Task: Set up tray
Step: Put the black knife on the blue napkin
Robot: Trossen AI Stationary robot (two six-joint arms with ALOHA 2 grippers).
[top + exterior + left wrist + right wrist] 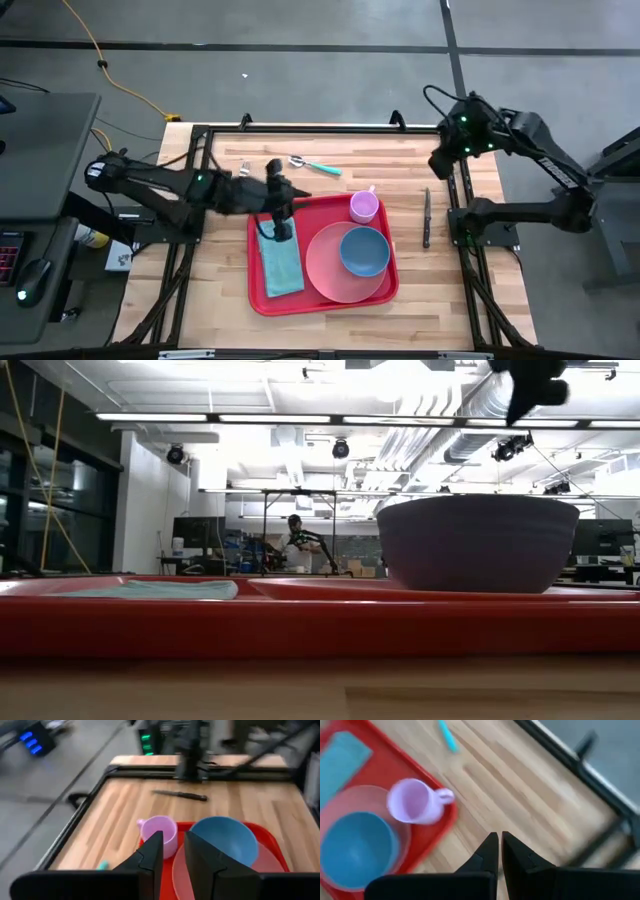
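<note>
No legible writing; left gripper (283, 232) over tray (262, 296), fingers apart, empty

Red tray (322, 300), flat on table, holding dishes

Pink plate (335, 270) w/ blue bowl (364, 250) sitting on it. Lilac mug (364, 206) just beside the bowl, handle toward the far edge. Teal napkin (280, 262) lies flat, left of the plate. On bare wood table (220, 290) — knife (426, 217) off to the right, well apart; teal-handled utensil (315, 166) near the far edge, fork (243, 168) left of it. Yellow cable (95, 45) on floor. Low view: person (294, 545) far back in the room.
</note>
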